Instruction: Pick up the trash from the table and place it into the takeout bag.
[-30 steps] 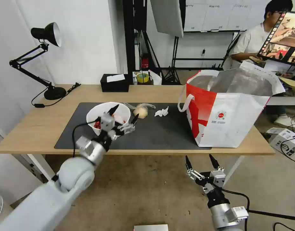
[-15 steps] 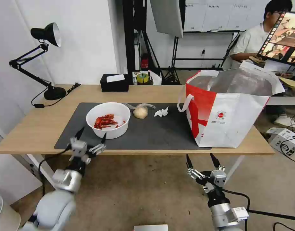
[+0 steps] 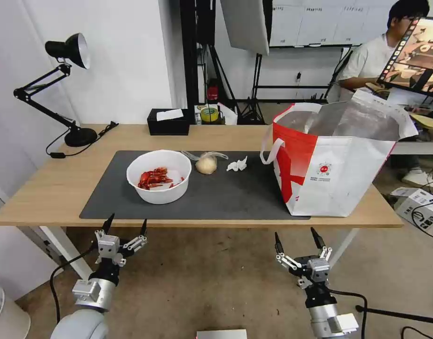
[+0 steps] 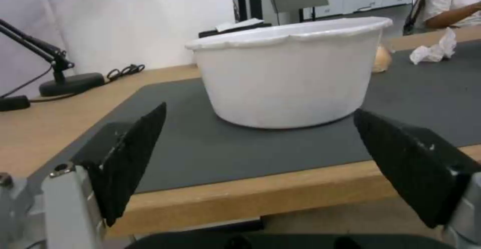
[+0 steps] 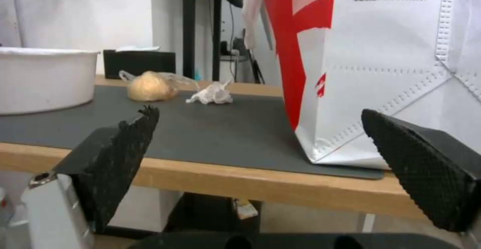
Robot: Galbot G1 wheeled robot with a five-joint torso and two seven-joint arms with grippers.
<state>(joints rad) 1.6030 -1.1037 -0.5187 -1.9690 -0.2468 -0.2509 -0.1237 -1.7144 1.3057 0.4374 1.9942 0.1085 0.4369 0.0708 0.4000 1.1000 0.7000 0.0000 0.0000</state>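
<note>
Claws, left (image 3: 125, 225) and right (image 3: 295, 238), hang empty with tips apart in front of the surface (image 3: 52, 188) edge, bowl (image 3: 158, 181) on it.

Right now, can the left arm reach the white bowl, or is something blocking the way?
Probably yes. The left gripper is open in front of the table edge, facing the white bowl. Only bare mat lies between them.

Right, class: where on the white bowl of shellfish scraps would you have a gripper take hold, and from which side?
Grip the bowl by its rim, one finger inside and one outside, coming down from above on the near side. Its wall looks too wide to span, while the scraps leave the near inner edge bare. The left gripper, open in front of the table edge, is nearest.
</note>
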